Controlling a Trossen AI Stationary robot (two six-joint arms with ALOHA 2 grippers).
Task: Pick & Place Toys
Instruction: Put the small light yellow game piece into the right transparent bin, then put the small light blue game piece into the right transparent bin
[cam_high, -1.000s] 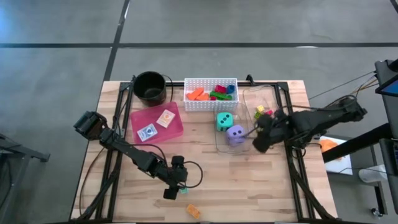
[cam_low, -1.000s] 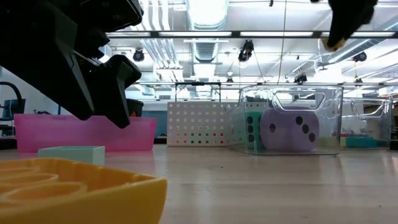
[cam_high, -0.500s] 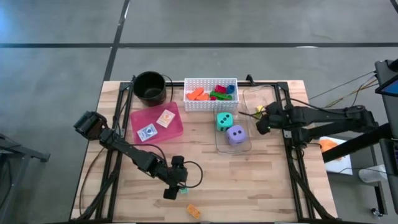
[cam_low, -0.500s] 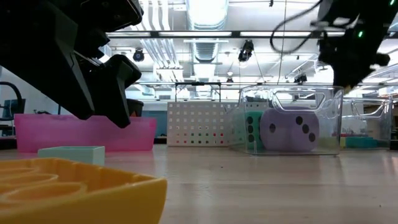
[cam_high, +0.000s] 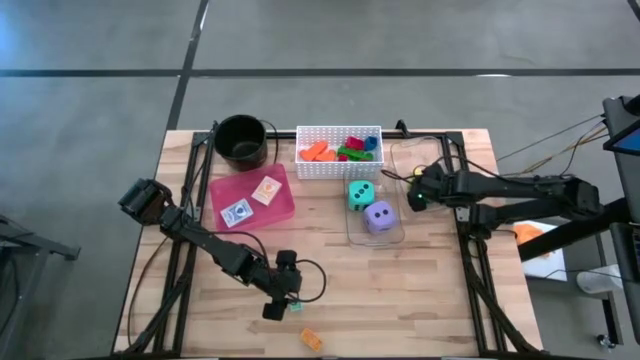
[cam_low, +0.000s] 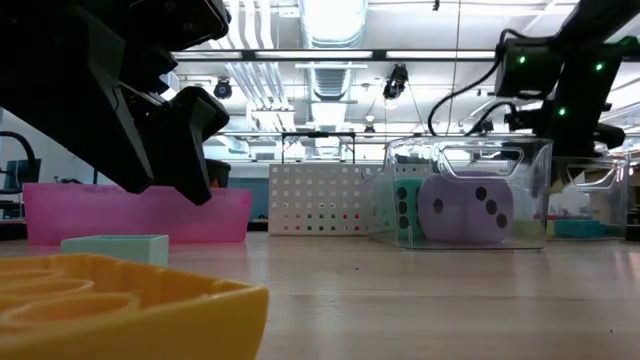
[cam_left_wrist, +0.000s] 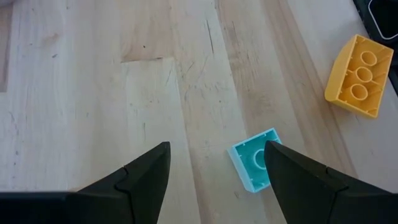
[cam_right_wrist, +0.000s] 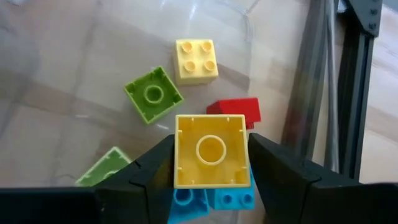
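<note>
Nearest the front edge lies an orange block (cam_high: 311, 339), and just beyond it a teal block (cam_left_wrist: 254, 167) sits beside the left gripper (cam_high: 283, 298), whose fingers (cam_left_wrist: 146, 171) stand apart over bare wood, grasping nothing. That arm hovers low; the teal block lies by one fingertip rather than between the two, so a pick there would need a shift sideways first.

Farther back, mid-table, the teal die (cam_high: 361, 194) and purple die (cam_high: 378, 215) sit in a clear bin (cam_high: 353, 232). To its right, the right gripper (cam_high: 419, 195) hangs over a second clear bin (cam_high: 428, 152) — the step in hand looks like a drop. A yellow block (cam_right_wrist: 210, 151) sits squarely between its fingers (cam_right_wrist: 152, 167), which appear to touch both sides, so I judge it still gripped. Below it lie green, pale yellow, red and blue blocks. To do this well, open fully while centred over the bin, then lift straight up — clear of the wall.

Farthest back stand the white basket (cam_high: 338, 132), pink tray (cam_high: 283, 199) with two cards, and a black pot (cam_high: 241, 140).
</note>
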